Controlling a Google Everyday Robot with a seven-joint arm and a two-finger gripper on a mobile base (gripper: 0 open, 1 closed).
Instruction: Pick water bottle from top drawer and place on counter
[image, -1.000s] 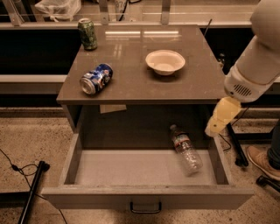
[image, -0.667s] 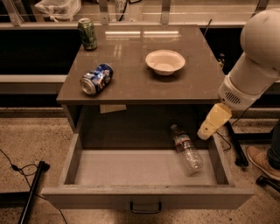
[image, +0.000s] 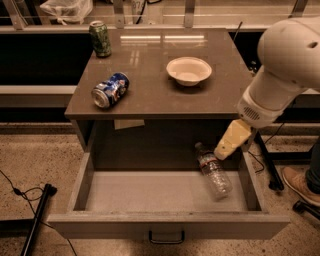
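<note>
Only one arm in shot, coming in from the upper right, and its fat white link fills that whole corner. It narrows to a white wrist with a little vented patch, angled down and to the left. The yellowish gripper hangs off the end, right of centre in the view. Its tip points down-left, the lowest bit of the arm.

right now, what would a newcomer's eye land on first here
The big white arm at right, with its yellowish gripper hanging close to the neck end of the water bottle, which lies on its side in the open top drawer. On the counter sit a white bowl, a tipped blue can and an upright green can.
</note>
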